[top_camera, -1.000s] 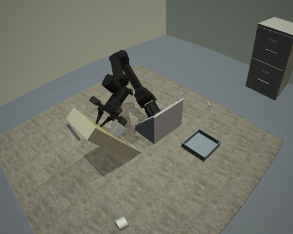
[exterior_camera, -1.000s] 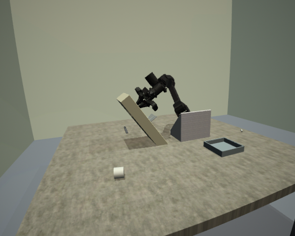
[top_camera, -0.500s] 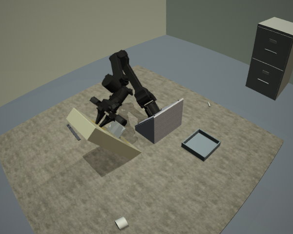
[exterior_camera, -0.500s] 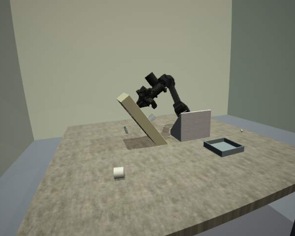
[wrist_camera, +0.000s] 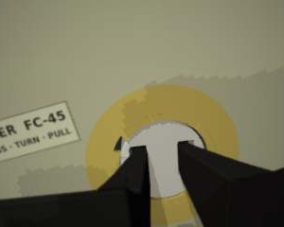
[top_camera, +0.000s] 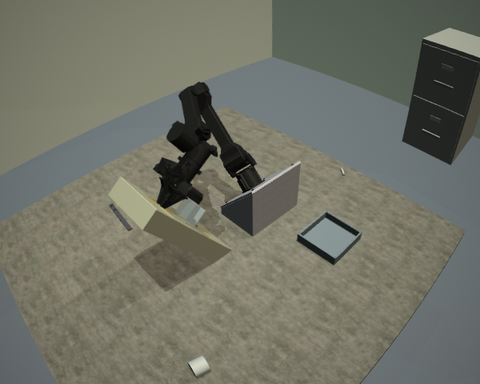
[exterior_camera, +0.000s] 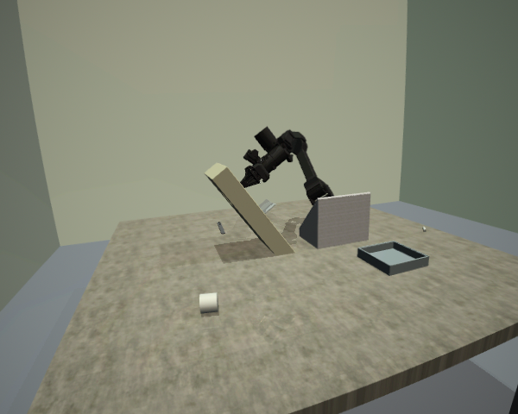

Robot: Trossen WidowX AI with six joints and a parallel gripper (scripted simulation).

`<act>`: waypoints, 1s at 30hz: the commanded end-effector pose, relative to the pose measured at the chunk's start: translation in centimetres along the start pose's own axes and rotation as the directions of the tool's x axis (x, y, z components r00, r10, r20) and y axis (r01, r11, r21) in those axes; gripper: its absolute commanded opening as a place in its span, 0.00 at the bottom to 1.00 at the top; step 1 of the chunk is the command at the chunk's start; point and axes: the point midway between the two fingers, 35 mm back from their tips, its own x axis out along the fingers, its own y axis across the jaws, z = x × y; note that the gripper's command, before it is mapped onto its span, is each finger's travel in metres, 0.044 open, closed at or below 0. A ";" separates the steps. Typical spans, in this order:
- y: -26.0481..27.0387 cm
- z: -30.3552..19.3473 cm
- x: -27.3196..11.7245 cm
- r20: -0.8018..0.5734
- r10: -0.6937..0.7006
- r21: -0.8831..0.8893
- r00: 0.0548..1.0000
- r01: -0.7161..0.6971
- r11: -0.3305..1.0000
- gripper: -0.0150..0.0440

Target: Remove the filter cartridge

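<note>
The service panel [top_camera: 178,235] [exterior_camera: 250,214] [wrist_camera: 62,57] leans at a slant. The pale round filter cartridge [wrist_camera: 166,180] sits inside a yellow ring [wrist_camera: 218,128] on its face. A small dark notch shows at the cartridge's left edge. My gripper [top_camera: 162,205] [exterior_camera: 243,185] [wrist_camera: 160,150] is at the panel face, shut on the cartridge with its two fingertips at the slots. How far the cartridge stands out of the panel cannot be told. The tray [top_camera: 316,250] [exterior_camera: 408,265] stands on the table, with nothing in it.
A wedge-shaped upright board [top_camera: 278,198] [exterior_camera: 344,220] stands between panel and tray. A pale grey block [top_camera: 190,213] [exterior_camera: 267,206] shows by the panel's face. A dark strip [top_camera: 120,217] [exterior_camera: 221,228] and a white cylinder [top_camera: 198,366] [exterior_camera: 208,303] lie on the table.
</note>
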 end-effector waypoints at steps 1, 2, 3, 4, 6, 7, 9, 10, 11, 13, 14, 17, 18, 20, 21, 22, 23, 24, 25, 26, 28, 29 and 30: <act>0.0 -0.2 0.6 -0.012 0.007 0.137 1.000 -0.005 0.990 0.25; 0.0 -0.2 0.6 -0.012 0.007 0.172 1.000 -0.005 0.985 0.25; 0.0 -0.2 0.6 -0.012 0.007 0.206 1.000 -0.004 0.978 0.25; 0.0 -0.2 0.6 -0.012 0.007 0.240 1.000 -0.004 0.971 0.25; 0.0 -0.2 0.6 -0.012 0.007 0.307 1.000 -0.003 0.952 0.25; 0.0 -0.2 0.6 -0.012 0.007 0.340 1.000 -0.002 0.940 0.25; 0.0 -0.2 0.6 -0.012 0.007 0.405 1.000 -0.001 0.914 0.25; 0.0 -0.2 0.6 -0.012 0.007 0.437 1.000 -0.001 0.900 0.25; 0.0 -0.2 0.6 -0.012 0.007 0.468 1.000 0.000 0.884 0.25; 0.0 -0.2 0.6 -0.012 0.007 0.528 1.000 0.000 0.849 0.25; 0.0 -0.2 0.6 -0.012 0.007 0.558 1.000 0.001 0.830 0.25; 0.0 -0.2 0.6 -0.012 0.007 0.640 1.000 0.002 0.768 0.25; 0.0 -0.2 0.6 -0.012 0.007 0.636 1.000 0.002 0.771 0.25; 0.0 -0.2 0.6 -0.012 0.007 0.608 1.000 0.002 0.794 0.25; 0.0 -0.2 0.6 -0.012 0.007 0.607 1.000 0.002 0.794 0.25; 0.1 -0.2 0.4 -0.014 0.008 0.606 1.000 0.002 0.795 0.25; 0.1 -0.2 0.0 -0.017 0.010 0.604 1.000 0.002 0.797 0.25; 0.2 -0.2 -0.4 -0.019 0.011 0.602 1.000 0.003 0.799 0.25; 0.3 -0.2 -0.8 -0.022 0.013 0.599 1.000 0.003 0.801 0.25; 0.4 -0.2 -1.2 -0.024 0.014 0.596 1.000 0.003 0.803 0.25; 0.5 -0.2 -2.1 -0.028 0.015 0.590 1.000 0.004 0.807 0.25; 0.5 -0.2 -2.6 -0.029 0.015 0.587 0.999 0.004 0.810 0.25; 0.5 -0.2 -3.0 -0.029 0.016 0.584 0.999 0.005 0.812 0.25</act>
